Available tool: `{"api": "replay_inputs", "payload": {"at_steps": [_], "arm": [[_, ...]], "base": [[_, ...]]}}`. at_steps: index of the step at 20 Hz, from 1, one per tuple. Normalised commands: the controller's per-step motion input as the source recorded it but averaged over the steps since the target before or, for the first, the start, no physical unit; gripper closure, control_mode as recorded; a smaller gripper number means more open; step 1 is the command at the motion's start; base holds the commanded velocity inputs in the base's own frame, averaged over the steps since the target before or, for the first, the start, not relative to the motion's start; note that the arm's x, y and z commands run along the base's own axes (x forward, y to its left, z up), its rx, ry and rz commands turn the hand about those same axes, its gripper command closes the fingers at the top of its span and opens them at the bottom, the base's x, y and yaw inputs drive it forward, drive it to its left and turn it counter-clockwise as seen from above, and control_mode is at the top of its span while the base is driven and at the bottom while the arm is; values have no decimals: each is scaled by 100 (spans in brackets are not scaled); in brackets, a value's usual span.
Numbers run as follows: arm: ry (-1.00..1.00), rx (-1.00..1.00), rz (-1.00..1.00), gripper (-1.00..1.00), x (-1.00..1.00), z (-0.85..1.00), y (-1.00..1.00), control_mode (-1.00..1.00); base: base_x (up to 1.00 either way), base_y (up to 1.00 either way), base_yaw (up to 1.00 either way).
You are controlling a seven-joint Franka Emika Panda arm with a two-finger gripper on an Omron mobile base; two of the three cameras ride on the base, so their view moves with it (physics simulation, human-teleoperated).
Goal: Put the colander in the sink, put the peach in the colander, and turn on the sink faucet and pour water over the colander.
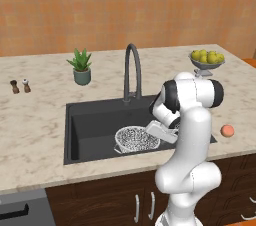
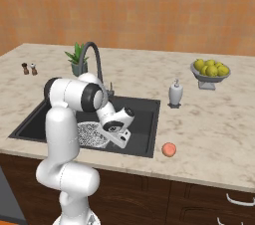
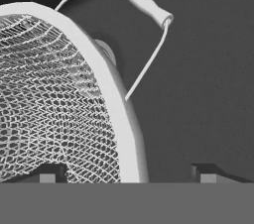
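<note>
The marble-patterned desk (image 1: 35,120) carries a matte black rectangular sink (image 1: 90,125), and inside it sits the colander (image 1: 136,139), a stiff, light-looking white mesh bowl with a thin rim and wire handle. The gripper (image 3: 128,173) stands released, jaws straddling that rim. The peach (image 2: 169,150), small, round, probably soft and prone to rolling, lies on the desk right of the sink; take it across its middle.

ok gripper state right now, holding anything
gripper: open, fingertips spread either side of the colander rim in the sink, holding nothing.
</note>
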Motion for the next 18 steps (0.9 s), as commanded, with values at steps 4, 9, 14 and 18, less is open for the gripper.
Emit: {"api": "replay_inputs", "payload": {"at_steps": [4,9,14,18], "arm": [[0,0,0,-100,0,12,0,-100],[0,0,0,-100,-4,75,-2,-100],[0,0,0,-100,-38,98,-12,-100],[2,-3,0,-100,-69,82,-36,-100]], "base": [[0,0,0],[0,0,0],[0,0,0],[0,0,0]]}}
